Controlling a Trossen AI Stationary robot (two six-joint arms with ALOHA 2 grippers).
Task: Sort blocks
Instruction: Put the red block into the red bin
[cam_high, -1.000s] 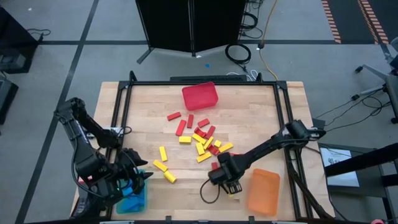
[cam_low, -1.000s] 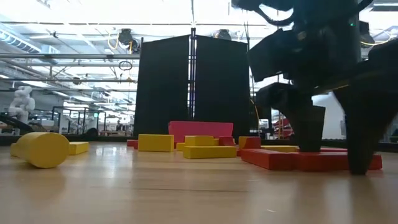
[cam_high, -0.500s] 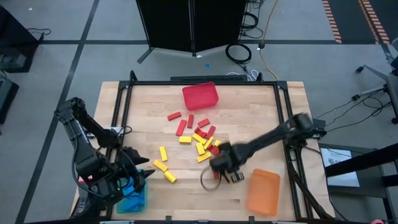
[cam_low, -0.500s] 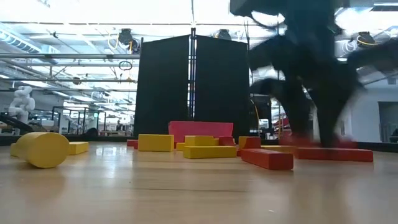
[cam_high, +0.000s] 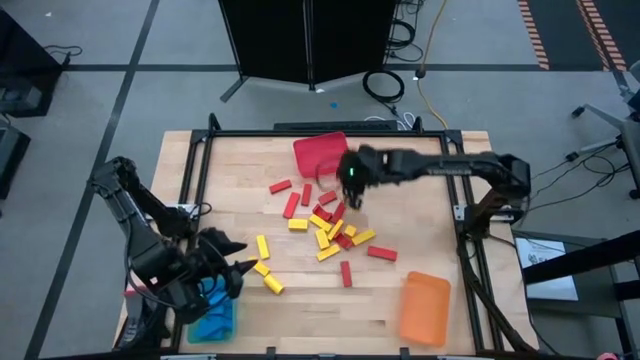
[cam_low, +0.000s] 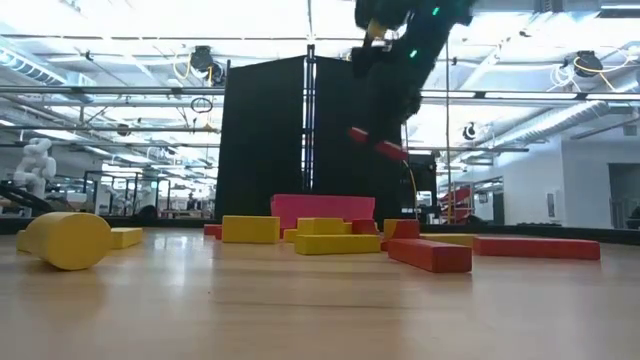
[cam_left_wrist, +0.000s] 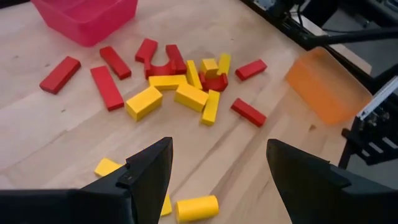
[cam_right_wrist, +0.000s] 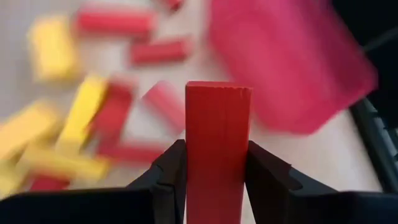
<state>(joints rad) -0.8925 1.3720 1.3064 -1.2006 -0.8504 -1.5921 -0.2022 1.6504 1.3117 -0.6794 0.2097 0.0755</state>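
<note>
Several red and yellow blocks (cam_high: 325, 225) lie flat in a loose pile at mid table; they also show in the left wrist view (cam_left_wrist: 180, 87). My right gripper (cam_high: 350, 182) is high above the table beside the red bin (cam_high: 322, 153), shut on a red block (cam_right_wrist: 217, 137), which also shows in the low view (cam_low: 378, 145). My left gripper (cam_high: 238, 270) is open and empty near the front left, by the blue bin (cam_high: 212, 322); its fingers stand wide apart in the left wrist view (cam_left_wrist: 217, 180). A yellow cylinder (cam_high: 259, 267) lies just ahead of it. My right gripper pinches the red block between its two fingers (cam_right_wrist: 171, 174), one on each long side (cam_right_wrist: 217, 162). The block lies along the fingers and sticks out past their tips. It is lifted clear of the table and hangs tilted below the gripper (cam_low: 378, 145).
An orange bin (cam_high: 424, 307) lies at the front right. Two single red blocks (cam_high: 345, 272) (cam_high: 381, 253) lie between the pile and the orange bin. A black frame (cam_high: 200, 180) runs along the table's sides.
My right gripper has risen from the table near the orange bin and swung quickly toward the far edge, to beside the red bin, carrying the red block clear of the table. My left gripper has shifted a little away from the blue bin, toward the yellow cylinder.
</note>
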